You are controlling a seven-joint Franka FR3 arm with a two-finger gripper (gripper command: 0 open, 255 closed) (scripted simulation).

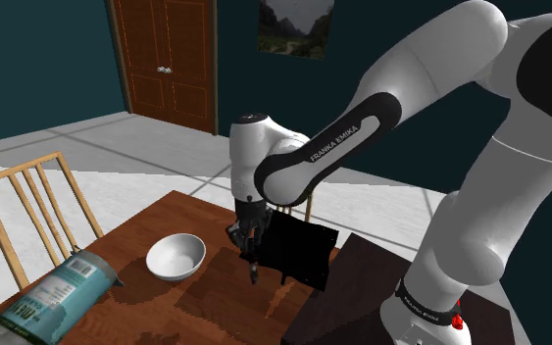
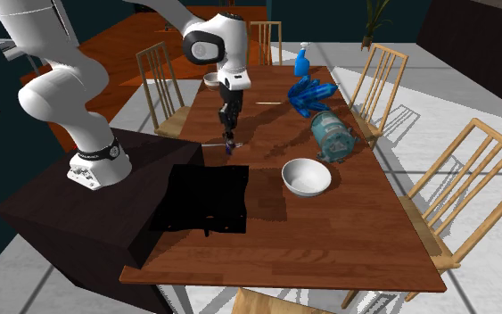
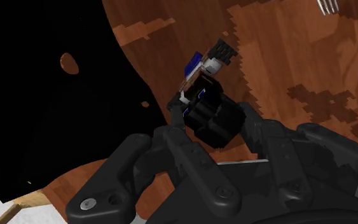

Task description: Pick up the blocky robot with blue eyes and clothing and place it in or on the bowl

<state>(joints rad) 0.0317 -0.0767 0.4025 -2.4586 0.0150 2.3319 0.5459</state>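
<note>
Blocky robot toy [image 3: 206, 83], dark with blue and white parts, is pinched between the two black fingers of the gripper [image 3: 212, 118], which clasp it from both sides. In the second exterior view it hangs under the gripper over the wooden table [image 2: 347, 241], touching or just clear of it, I cannot tell which, near a black sheet [image 2: 202, 198]. The white bowl [image 2: 306, 177] stands well apart toward that view's right, a teal canister [image 2: 331, 134] lying beside it
</note>
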